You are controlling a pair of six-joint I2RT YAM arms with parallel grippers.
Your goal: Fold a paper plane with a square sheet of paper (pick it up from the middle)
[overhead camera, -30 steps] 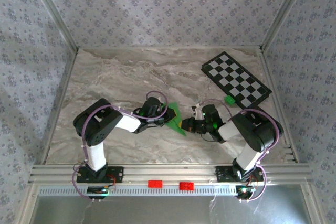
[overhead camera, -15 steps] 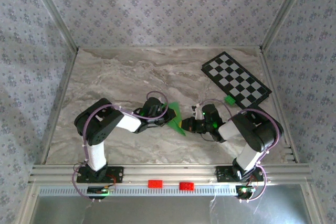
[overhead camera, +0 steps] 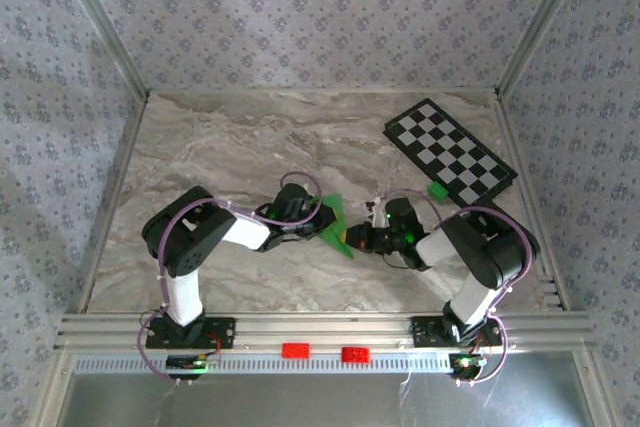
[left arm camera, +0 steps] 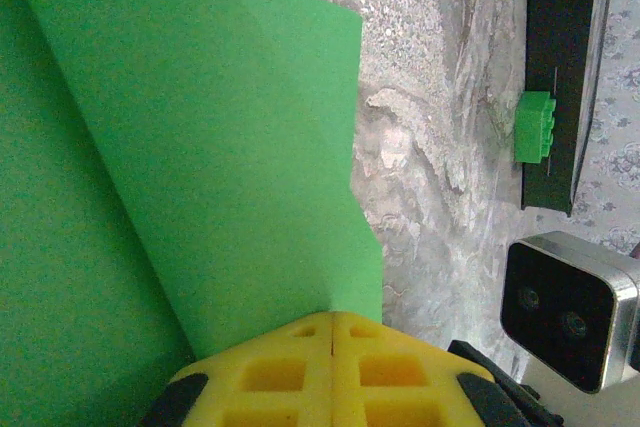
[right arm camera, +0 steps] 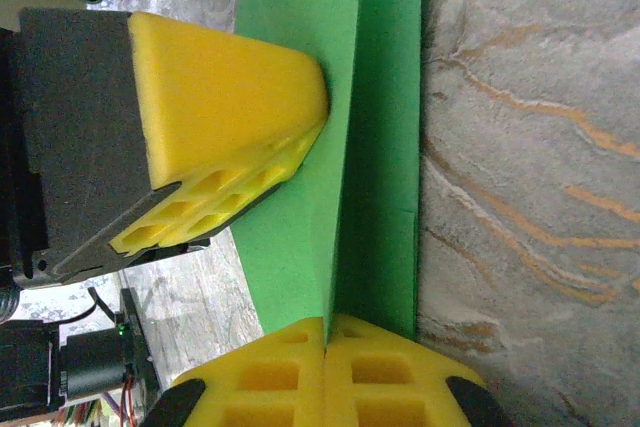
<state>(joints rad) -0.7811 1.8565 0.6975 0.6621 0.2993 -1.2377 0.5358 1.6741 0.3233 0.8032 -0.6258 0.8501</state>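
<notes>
Creased green paper (right arm camera: 300, 227), veined marble tabletop (right arm camera: 520, 247)

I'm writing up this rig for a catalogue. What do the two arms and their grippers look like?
Both the left arm and right arm have black joints, white link segments and looping purple cables. The left gripper and right gripper have yellow fingers moulded with square hollow cells, on black mounts.
</notes>
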